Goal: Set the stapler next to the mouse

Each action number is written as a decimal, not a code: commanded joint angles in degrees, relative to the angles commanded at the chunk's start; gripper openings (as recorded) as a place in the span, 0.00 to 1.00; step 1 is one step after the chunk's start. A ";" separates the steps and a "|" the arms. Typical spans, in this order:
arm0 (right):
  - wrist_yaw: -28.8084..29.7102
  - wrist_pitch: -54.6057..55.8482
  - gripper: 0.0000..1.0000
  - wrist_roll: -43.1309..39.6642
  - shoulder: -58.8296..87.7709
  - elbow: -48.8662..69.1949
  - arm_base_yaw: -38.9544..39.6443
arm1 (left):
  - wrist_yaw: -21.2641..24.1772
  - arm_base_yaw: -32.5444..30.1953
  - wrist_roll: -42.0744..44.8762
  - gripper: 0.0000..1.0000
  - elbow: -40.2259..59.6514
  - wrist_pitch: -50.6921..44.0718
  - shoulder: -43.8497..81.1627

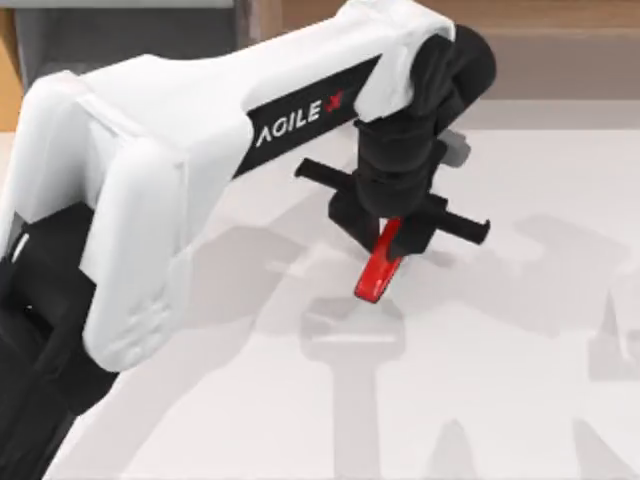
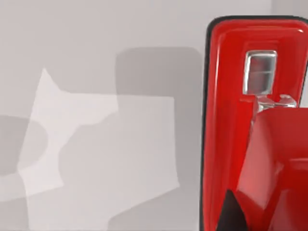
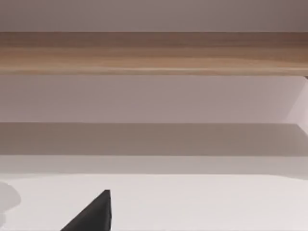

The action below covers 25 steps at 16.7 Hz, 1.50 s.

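The red stapler (image 1: pixel 378 275) hangs tilted above the white table (image 1: pixel 500 400), a shadow lying a little below it. My left gripper (image 1: pixel 392 240) is shut on the stapler's upper end, near the middle of the table. In the left wrist view the glossy red stapler (image 2: pixel 231 120) with its dark edge and metal plate stands close to the camera. A small grey rounded piece (image 1: pixel 457 148), part of the left wrist, peeks out just beyond the gripper. One dark finger (image 3: pixel 96 214) of my right gripper shows in the right wrist view.
A wooden edge (image 3: pixel 154 53) runs along the back of the table, with a wall behind it. The left arm's white link (image 1: pixel 200 150) stretches across the table's left half. Shadows of the arms fall on the table's front part.
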 joint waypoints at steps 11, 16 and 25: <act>0.00 0.00 1.00 0.00 0.00 0.00 0.00 | -3.14 5.88 7.38 0.00 -19.15 3.92 -19.54; 0.00 0.00 1.00 0.00 0.00 0.00 0.00 | -3.80 10.67 11.58 0.00 -27.80 5.44 -25.85; 0.00 0.00 1.00 0.00 0.00 0.00 0.00 | -3.27 22.28 18.84 0.00 -40.99 7.70 -32.44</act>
